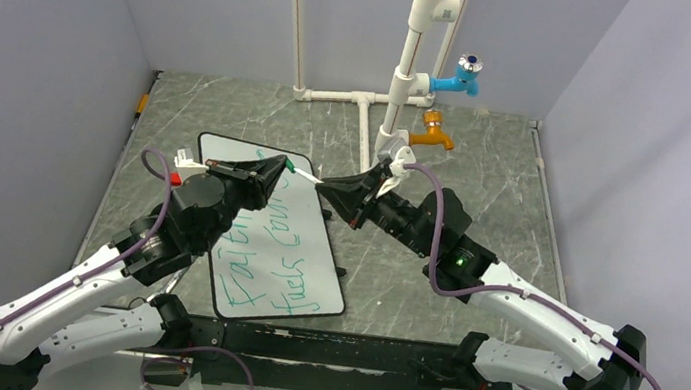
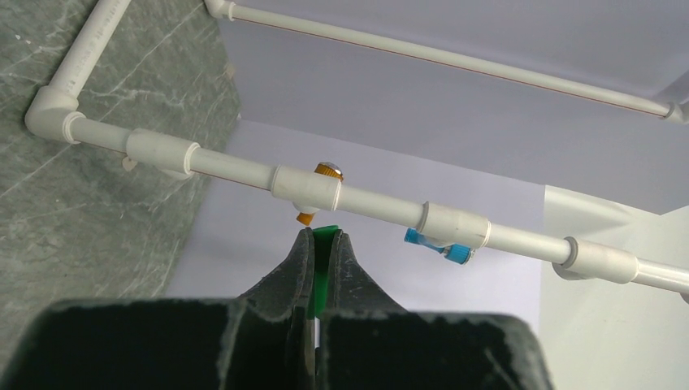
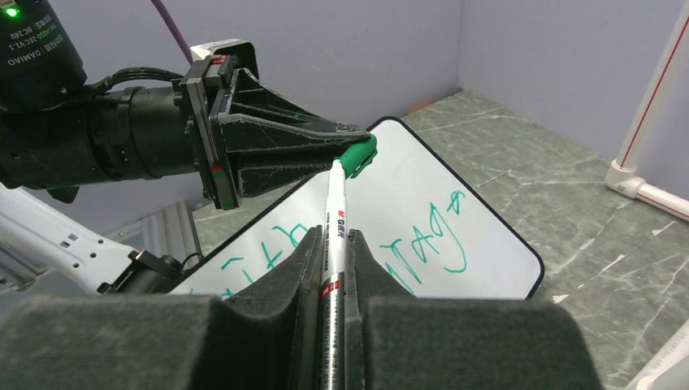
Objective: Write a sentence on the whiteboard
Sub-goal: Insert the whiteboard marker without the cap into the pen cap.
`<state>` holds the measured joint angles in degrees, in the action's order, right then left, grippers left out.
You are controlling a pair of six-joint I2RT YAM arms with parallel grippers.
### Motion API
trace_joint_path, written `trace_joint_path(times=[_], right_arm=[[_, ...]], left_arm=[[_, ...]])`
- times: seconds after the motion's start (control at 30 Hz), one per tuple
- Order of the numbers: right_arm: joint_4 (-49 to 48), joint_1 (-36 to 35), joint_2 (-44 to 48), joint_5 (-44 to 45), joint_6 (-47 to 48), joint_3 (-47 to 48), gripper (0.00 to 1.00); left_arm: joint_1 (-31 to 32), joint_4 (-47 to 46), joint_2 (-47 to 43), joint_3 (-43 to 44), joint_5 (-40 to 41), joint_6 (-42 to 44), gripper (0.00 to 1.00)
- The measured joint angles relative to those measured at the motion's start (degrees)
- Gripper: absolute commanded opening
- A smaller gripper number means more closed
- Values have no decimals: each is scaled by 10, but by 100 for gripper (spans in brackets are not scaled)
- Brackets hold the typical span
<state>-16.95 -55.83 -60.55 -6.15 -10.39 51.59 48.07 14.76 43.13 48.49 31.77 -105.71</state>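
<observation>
The whiteboard (image 1: 222, 151) lies on the grey marbled table left of centre; it also shows in the right wrist view (image 3: 487, 252). The sentence (image 1: 278, 257) is green handwriting in two lines; part of it shows in the right wrist view (image 3: 431, 236). My right gripper (image 1: 340, 192) (image 3: 331, 236) is shut on a white marker (image 3: 335, 203), held above the board's far edge. My left gripper (image 1: 280, 161) (image 2: 325, 234) is shut on the green marker cap (image 2: 323, 268) (image 3: 357, 156). The marker's tip meets the cap's mouth.
A white PVC pipe frame (image 1: 402, 81) stands at the back with a blue tap (image 1: 459, 81) and an orange tap (image 1: 435, 136); the frame also shows in the left wrist view (image 2: 366, 203). Grey-lilac walls enclose three sides.
</observation>
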Motion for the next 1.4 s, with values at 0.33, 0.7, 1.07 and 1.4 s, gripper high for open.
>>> trace_joint_path(times=[0.33, 0.7, 1.07, 1.4], right_arm=[[1, -8, 1, 12, 6, 0, 0], [8, -13, 13, 23, 13, 0, 0], [9, -14, 17, 28, 14, 0, 0], [10, -16, 16, 30, 14, 0, 0]], left_arm=[[0, 2, 0, 0, 0, -6, 0], [0, 6, 0, 0, 0, -21, 0], [0, 7, 0, 0, 0, -30, 0], [0, 7, 0, 0, 0, -32, 0]])
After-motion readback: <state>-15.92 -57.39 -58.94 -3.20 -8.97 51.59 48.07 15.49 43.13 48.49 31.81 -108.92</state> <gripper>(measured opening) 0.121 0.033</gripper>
